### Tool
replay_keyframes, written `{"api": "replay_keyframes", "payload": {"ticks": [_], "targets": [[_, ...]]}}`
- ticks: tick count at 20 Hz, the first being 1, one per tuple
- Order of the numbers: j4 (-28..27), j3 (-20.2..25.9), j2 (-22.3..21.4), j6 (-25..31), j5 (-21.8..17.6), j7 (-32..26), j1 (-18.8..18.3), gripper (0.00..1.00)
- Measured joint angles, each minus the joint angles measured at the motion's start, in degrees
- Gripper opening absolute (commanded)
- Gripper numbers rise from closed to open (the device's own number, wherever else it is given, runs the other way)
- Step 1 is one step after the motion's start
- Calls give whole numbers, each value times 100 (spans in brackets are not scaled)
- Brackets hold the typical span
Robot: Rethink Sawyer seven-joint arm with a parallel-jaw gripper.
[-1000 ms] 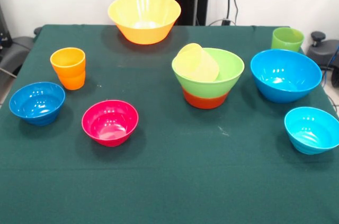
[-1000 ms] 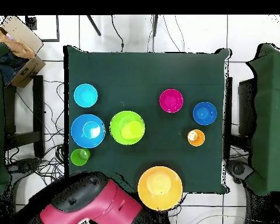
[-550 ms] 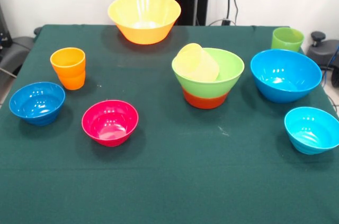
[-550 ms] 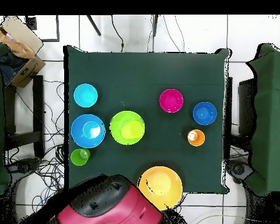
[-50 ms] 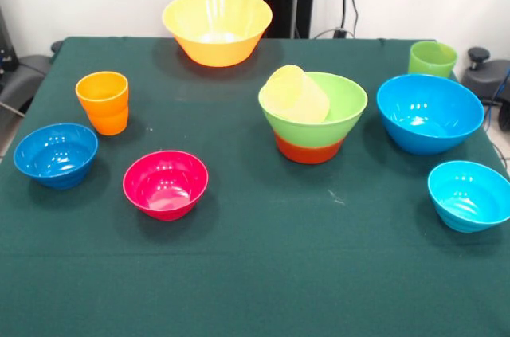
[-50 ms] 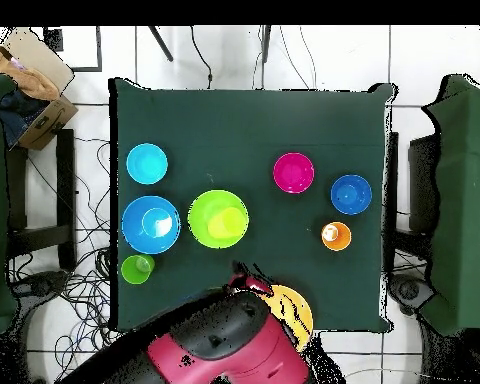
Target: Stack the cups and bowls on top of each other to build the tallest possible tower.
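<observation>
**Q:** so where's everything sitting on the table (image 5: pixel 263 273) right now?

**me:** The tower (image 5: pixel 312 118) is roughly mid-table: the orange-red bowl (image 5: pixel 309 148) at the bottom, the light green bowl (image 5: pixel 339 106) nested into it, and the pale yellow cup (image 5: pixel 296 93) lying tilted inside the green one, leaning on its rim. In the front view the big blue bowl (image 5: pixel 429 112) is just to the right of that pile, the small cyan bowl (image 5: pixel 468 194) is nearer the camera by the right edge, and the light green cup (image 5: pixel 432 58) stands upright at the far right corner. Over on the left: the orange cup (image 5: pixel 103 102) upright, the small dark blue bowl (image 5: pixel 55 154) near the edge, the magenta bowl (image 5: pixel 166 184) a bit further in. The big yellow-orange bowl (image 5: pixel 217 25) is at the far side, centre.

**Q:** and your gripper? holding anything?

**me:** It's holding nothing, but whether it's open I honestly can't tell. From overhead, my arm (image 6: pixel 229 345) hangs over the table edge and covers a good part of the big yellow-orange bowl, with just a red bit poking out at the front. The front view doesn't catch my hand at all.
</observation>
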Motion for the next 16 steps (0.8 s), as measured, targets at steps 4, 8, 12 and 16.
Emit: {"api": "replay_keyframes", "payload": {"ticks": [4,8,12,16], "targets": [[1,252,-104,491,213,-1268,-363,100],[1,515,-192,591,253,-2445,-749,100],[-2,723,-217,591,252,-3040,-1036,100],[-38,894,-212,593,252,-3218,-1261,100]]}}
